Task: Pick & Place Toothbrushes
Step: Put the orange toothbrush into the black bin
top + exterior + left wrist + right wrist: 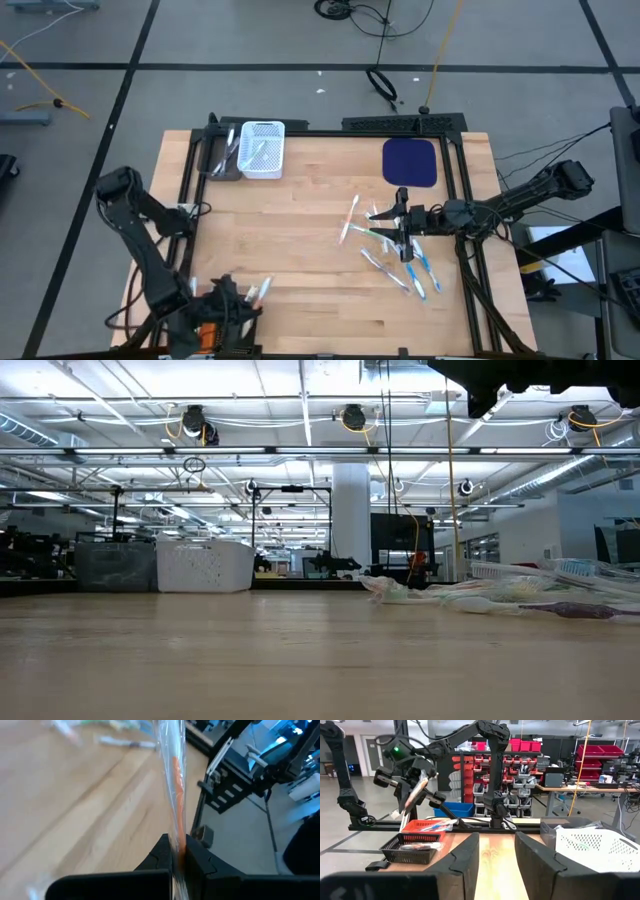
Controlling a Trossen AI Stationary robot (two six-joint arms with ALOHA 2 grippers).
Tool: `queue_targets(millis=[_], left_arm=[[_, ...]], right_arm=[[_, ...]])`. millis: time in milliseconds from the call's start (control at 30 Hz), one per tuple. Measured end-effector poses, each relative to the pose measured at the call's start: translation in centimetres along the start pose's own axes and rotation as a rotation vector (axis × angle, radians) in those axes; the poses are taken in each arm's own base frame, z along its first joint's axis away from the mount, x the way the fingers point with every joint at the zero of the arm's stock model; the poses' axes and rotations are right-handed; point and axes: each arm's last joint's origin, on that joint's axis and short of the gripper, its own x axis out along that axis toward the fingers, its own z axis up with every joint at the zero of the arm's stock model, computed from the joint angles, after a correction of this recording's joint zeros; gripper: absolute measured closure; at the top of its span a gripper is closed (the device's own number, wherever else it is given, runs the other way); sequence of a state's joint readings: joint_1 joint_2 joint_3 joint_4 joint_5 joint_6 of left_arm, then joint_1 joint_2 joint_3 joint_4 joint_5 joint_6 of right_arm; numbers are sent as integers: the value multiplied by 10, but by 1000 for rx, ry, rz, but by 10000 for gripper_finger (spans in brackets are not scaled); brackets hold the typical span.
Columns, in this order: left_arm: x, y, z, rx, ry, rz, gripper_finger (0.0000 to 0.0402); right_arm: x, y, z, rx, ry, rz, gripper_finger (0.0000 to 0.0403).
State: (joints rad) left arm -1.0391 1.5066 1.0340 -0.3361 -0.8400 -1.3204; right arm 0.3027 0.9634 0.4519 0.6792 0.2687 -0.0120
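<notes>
Robotics lab: parts-bin shelving [520,767], ceiling cable reels [352,417].

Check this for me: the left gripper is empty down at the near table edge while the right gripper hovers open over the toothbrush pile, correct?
Not empty. The left wrist view shows the left gripper shut on a wrapped toothbrush. The rest holds: the right gripper is open above the toothbrush pile.

Bright overhead strip lighting; blurred left-wrist view
</notes>
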Motion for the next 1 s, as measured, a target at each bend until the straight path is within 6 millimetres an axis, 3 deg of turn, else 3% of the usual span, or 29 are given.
queue_targets(millis=[200,467,1000], left_arm=[[-6,7,-19,-85,41,53,394],[6,16,-45,-181,131,151,394],[6,22,-63,-307,271,233,394]], right_arm=[[0,0,0,-1,2,0,287],[0,0,0,0,2,0,287],[0,0,0,-2,-3,0,287]])
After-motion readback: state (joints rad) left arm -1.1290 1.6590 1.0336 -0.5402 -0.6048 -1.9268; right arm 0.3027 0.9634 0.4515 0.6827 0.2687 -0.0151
